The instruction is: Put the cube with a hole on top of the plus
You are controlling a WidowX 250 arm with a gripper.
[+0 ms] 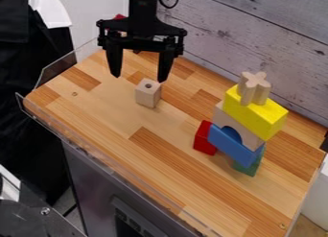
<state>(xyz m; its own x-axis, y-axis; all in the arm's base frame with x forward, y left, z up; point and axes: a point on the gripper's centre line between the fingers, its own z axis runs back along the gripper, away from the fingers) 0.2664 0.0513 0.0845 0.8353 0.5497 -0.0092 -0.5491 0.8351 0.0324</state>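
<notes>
While the black two-finger gripper (139, 78) hangs with its fingers spread wide and nothing between them, up and to the left of the yellow rectangular block (257, 115), the pale wooden cube with a round hole (148, 94) sits on the wooden tabletop (96, 106), well apart to that block's left. On top of the yellow block stands the pale wooden plus (254, 87). Beneath it are a pale wooden arch (225, 117), a blue block (230, 147) and a green block (248, 167); a red block (204, 138) is at its lower left.
</notes>
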